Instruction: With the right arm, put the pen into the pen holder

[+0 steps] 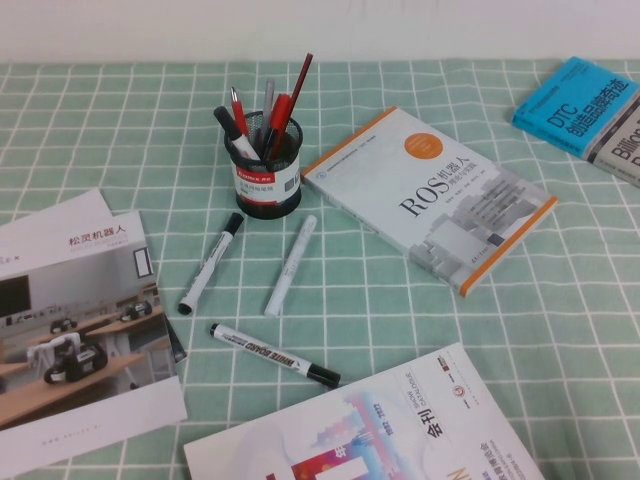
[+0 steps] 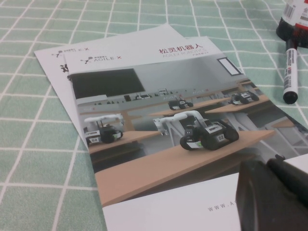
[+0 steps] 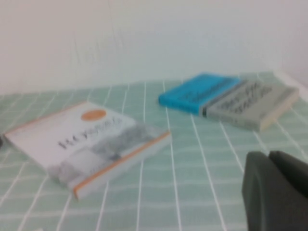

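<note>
High view: black-capped white marker (image 1: 275, 355) lies nearest on green checked surface (image 1: 420, 300). Further back, second marker (image 1: 210, 262) and white pen (image 1: 290, 265), side by side, apart. Behind them, black mesh pen holder (image 1: 262, 165), upright, pens inside.

Left wrist view only: left gripper (image 2: 269, 197) above brochure (image 2: 159, 120).

Right wrist view only: right gripper (image 3: 276, 192) above surface, near ROS book (image 3: 91, 139).

Both grippers shut.

Only dark, matte black fingers show: the left gripper (image 2: 272, 195) with a rounded block and ridge, the right gripper (image 3: 276, 190) similar (blurred).
</note>
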Action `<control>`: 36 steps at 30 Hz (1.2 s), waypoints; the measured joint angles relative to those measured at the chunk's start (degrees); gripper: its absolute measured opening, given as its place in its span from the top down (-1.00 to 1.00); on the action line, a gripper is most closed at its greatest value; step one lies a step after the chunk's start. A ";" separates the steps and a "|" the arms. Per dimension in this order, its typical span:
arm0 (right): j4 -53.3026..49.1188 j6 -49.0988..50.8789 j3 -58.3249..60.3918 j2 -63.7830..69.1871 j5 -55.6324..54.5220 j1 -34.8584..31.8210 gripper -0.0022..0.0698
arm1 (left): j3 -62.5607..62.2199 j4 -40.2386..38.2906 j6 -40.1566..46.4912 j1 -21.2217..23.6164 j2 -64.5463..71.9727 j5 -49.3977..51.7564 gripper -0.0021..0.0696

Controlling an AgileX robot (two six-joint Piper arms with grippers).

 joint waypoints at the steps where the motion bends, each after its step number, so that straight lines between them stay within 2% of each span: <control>1: 4.62 -3.62 0.00 0.00 1.36 0.00 0.99 | 0.00 0.00 0.00 0.00 0.00 0.00 0.95; 4: 17.72 -17.89 0.00 0.00 6.73 0.00 0.99 | 0.00 0.00 0.00 0.00 0.00 0.00 0.95; 6: 22.86 -24.55 0.00 0.00 10.69 0.00 0.99 | 0.00 0.00 0.00 0.00 -0.04 0.00 0.95; 9: 25.43 -27.86 0.04 0.00 14.41 0.00 0.99 | 0.00 0.00 0.00 0.00 -0.04 0.00 0.95; 36: 26.70 -29.25 0.13 0.00 15.56 0.00 0.99 | 0.00 0.00 0.00 0.00 -0.04 0.00 0.95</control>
